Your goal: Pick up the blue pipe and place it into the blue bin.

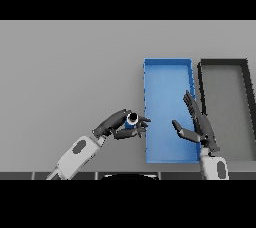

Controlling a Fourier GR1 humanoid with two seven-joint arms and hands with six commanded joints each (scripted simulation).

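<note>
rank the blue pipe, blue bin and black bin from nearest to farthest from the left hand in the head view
1. blue pipe: held in the fingers of the left hand, just left of the bin's edge.
2. blue bin: right beside the hand, on its right.
3. black bin: farthest, beyond the blue bin at the right.

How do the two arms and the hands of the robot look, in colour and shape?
Both arms are white, rounded segments, each with a grey oval patch near the wrist. The left hand and the right hand are dark grey to black, with slim fingers and a thumb. No cables or markings show.
</note>
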